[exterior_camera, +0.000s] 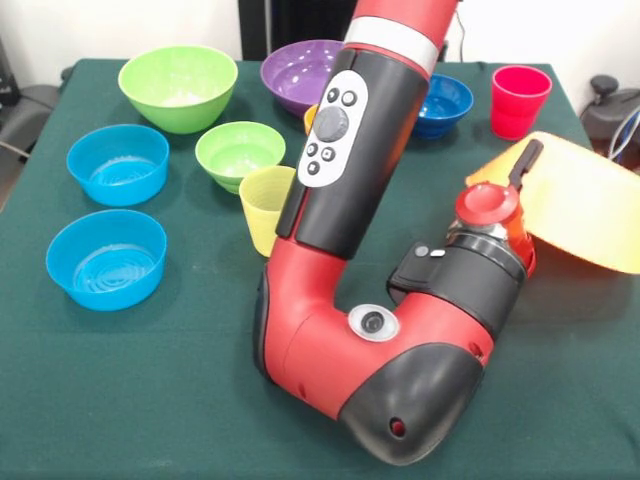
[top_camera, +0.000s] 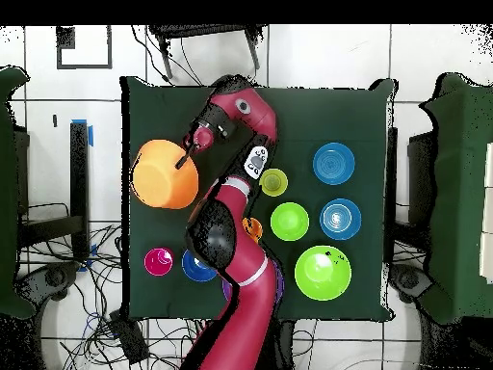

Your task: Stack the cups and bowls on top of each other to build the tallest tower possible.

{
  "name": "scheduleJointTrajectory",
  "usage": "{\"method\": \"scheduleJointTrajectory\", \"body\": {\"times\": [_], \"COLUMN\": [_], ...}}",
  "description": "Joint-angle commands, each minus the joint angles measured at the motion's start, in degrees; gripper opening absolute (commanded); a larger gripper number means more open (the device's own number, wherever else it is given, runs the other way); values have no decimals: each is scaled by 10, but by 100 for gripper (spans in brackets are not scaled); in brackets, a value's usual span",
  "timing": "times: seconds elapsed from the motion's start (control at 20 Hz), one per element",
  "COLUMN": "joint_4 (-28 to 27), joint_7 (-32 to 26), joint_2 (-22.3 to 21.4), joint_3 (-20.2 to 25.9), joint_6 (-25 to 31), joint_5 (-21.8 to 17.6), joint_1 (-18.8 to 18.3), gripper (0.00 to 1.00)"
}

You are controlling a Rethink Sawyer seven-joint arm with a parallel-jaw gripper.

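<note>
Bowls and cups lie scattered over the dark green cloth worktop, with no tower begun: nothing yet sits on anything else. The red and black robot arm bends low across the middle of the scene, and its gripper meets the rim of the huge orange plastic bowl, which is tilted in the air above the worktop. One dark finger shows against the rim, but whether the gripper is clamped on it or merely touching cannot be told from either view.

Step in hand, as judged: handling the widest piece, which would serve as the tower's base. The next move calls for bringing this bowl to open worktop and setting it down stably, probably mouth down, so that smaller pieces can rest on it.

Remaining pieces, by size: a large light-green plastic bowl and a large purple plastic bowl at the far side; two light blue plastic bowls set one behind the other; a small green plastic bowl; a small dark blue plastic bowl beside the arm. A translucent yellow ribbed cup stands just beside the arm, a red plastic cup stands well apart near the far corner, and an orange cup shows only partly behind the arm.
</note>
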Motion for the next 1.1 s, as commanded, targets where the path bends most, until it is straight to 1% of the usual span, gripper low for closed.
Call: {"method": "scheduleJointTrajectory", "body": {"times": [0.05,0.15,0.2,0.25,0.3,0.35,0.4,0.5,0.7,0.8,0.85,0.95,1.1], "joint_4": [-21,-9,-9,-4,10,22,38,50,59,55,43,26,8], "joint_7": [371,376,387,392,406,424,437,451,467,467,467,465,460], "joint_2": [101,98,96,95,94,92,88,79,60,54,52,50,56], "joint_3": [395,375,383,374,380,372,382,393,417,423,422,420,421], "joint_6": [-47,-49,-52,-53,-53,-56,-69,-121,-198,-229,-255,-280,-294], "joint_5": [-43,-51,-52,-56,-64,-71,-82,-105,-146,-170,-172,-185,-198], "joint_1": [62,58,62,60,66,67,75,80,94,91,85,74,61], "gripper": [100,100,100,100,100,100,100,100,100,100,100,100,100]}}
